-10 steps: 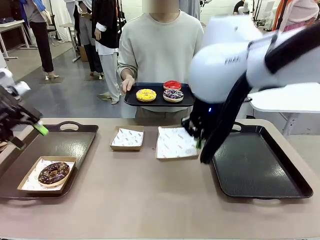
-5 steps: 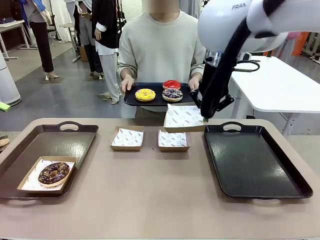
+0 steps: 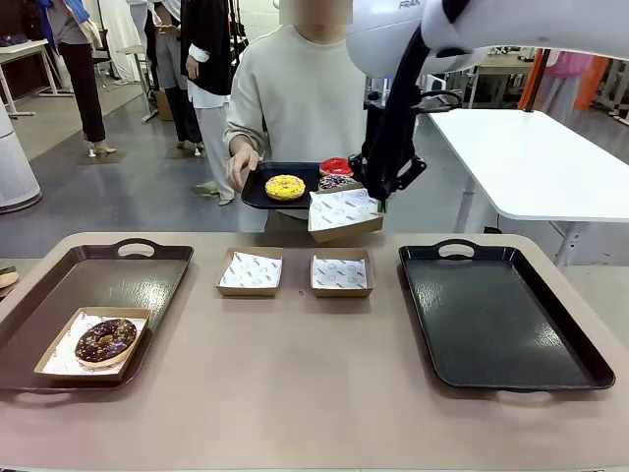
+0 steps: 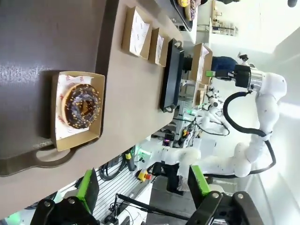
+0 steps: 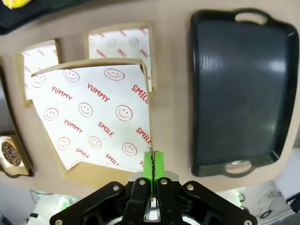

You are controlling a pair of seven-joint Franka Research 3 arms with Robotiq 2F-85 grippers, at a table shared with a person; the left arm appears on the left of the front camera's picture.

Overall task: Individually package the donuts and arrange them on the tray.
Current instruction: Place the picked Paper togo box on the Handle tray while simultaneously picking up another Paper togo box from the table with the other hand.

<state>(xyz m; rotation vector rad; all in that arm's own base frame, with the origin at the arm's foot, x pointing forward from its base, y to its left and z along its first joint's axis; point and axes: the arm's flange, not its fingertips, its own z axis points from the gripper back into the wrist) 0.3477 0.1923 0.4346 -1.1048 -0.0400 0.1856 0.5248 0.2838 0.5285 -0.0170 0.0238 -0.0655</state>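
Left gripper (image 4: 143, 183): fingers spread, empty. Left tray (image 3: 128, 280): chocolate donut (image 3: 105, 339) in a paper-lined box (image 3: 84, 375). Table middle: second lined box (image 3: 251, 272), third lined box (image 3: 341, 273). Person's tray (image 3: 257, 195): yellow donut (image 3: 286, 187), red donut (image 3: 336, 166), purple donut (image 3: 332, 182). Right gripper (image 5: 152, 159): pinching the edge of a lifted box (image 3: 344, 209), just beside the person's tray. Right tray (image 3: 501, 315).

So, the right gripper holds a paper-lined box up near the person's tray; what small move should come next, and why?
Probably level the box and hold it beside the person's tray. The right gripper is shut on its edge, it hangs tilted, and three donuts lie on that tray, unpacked.
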